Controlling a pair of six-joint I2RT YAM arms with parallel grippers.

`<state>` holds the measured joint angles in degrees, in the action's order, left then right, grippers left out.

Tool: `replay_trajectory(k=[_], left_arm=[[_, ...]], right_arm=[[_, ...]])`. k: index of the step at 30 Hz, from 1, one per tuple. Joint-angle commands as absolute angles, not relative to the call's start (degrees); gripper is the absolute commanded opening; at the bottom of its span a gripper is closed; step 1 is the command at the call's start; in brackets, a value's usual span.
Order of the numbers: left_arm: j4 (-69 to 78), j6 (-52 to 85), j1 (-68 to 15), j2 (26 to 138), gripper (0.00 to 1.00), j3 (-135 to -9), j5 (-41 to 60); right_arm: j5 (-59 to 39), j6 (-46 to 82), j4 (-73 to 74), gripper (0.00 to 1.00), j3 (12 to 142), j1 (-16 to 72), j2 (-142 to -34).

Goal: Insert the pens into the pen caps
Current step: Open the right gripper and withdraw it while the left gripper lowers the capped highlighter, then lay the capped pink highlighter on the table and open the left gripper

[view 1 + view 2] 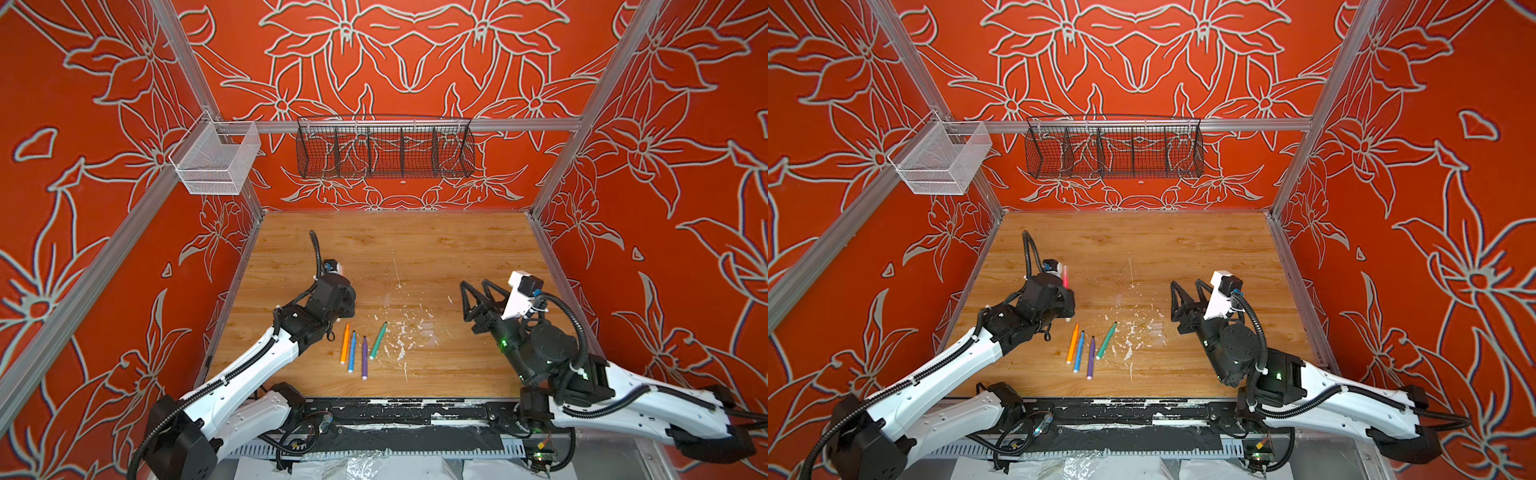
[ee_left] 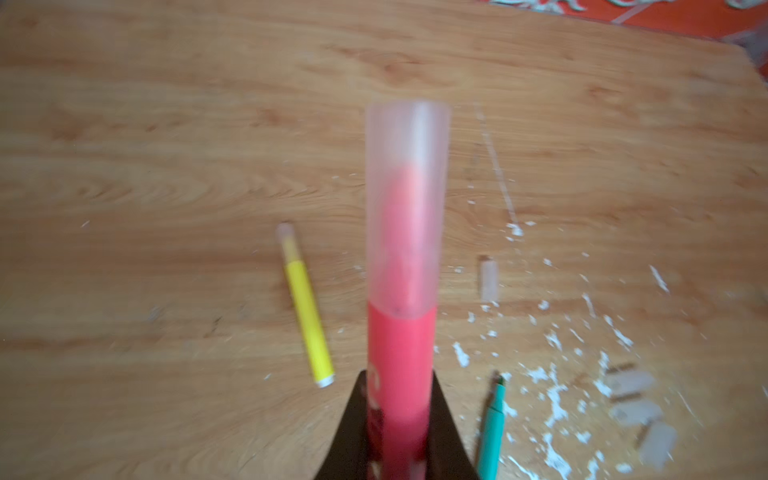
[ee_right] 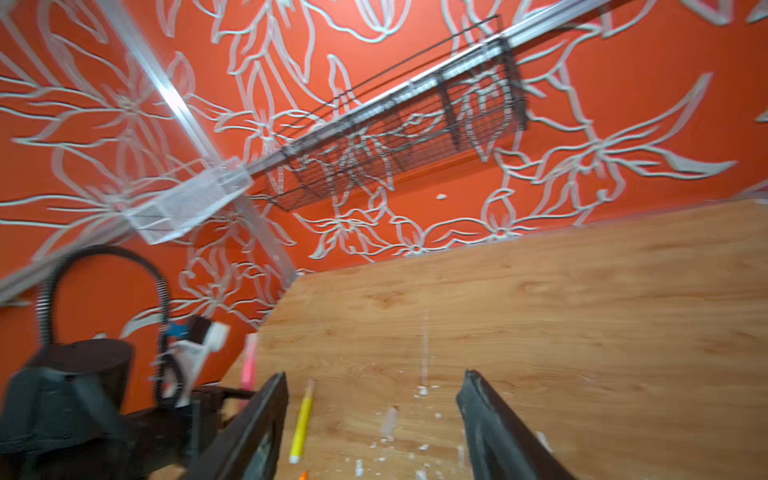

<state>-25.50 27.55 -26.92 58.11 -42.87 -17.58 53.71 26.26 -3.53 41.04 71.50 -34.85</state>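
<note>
Left gripper [image 2: 398,374]: clamped on the barrel of the red-pink pen [image 2: 401,345], held clear of the desk [image 1: 415,241] over its left half.
Red-pink pen: a clear cap [image 2: 407,199] sits over its tip and looks pushed home, though blur leaves that unsure.
Right gripper [image 1: 473,283]: jaws apart with nothing between them, raised over the right half of the desk.
Yellow pen [image 2: 307,316]: lies flat on the desk near the left gripper with a cap on its tip.
Done, as I judge it: 2 of 6 pens capped.
Left to do: 4 pens, the orange pen [image 1: 345,344], blue pen [image 1: 352,351], purple pen [image 1: 364,357] and green pen [image 1: 378,340], lie bare-tipped near the front edge, left of the middle.
Loose caps: a single cap [image 2: 489,278] near the middle and a cluster of 3 caps [image 2: 633,409] just right of the green pen, among white flecks [image 1: 401,332].
Next, likely: set the red-pink pen down.
</note>
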Motion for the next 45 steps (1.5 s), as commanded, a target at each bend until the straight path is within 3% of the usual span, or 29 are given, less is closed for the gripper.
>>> replay_trajectory(k=[1,7,15,23,29,37,45], left_arm=[[-31.2,36.4,-21.6,60.5,0.00,-42.3,-18.9],[-27.6,38.3,-13.8,67.6,0.00,-40.9,-12.2],[-28.2,37.8,-8.9,80.8,0.00,-43.8,-8.7],[-27.8,38.0,-8.6,86.0,0.00,-45.6,-8.1],[-27.5,38.3,-8.4,85.6,0.12,-46.0,-8.7],[-27.0,37.9,-7.9,88.7,0.13,-47.4,-6.9],[-28.6,37.2,-7.7,89.8,0.27,-49.1,-6.6]], right_arm=[[61.2,24.9,-13.8,0.72,39.9,67.0,-33.1],[50.5,29.8,-20.0,0.77,36.0,49.6,-32.2],[37.5,31.8,-17.2,0.76,33.8,32.9,-43.4],[40.2,29.7,-9.6,0.74,29.6,27.6,-50.1],[41.2,27.2,-3.4,0.74,26.0,24.3,-51.8],[39.1,27.4,-2.0,0.74,27.1,22.6,-55.8],[38.5,27.6,-2.0,0.74,27.5,22.5,-56.7]])
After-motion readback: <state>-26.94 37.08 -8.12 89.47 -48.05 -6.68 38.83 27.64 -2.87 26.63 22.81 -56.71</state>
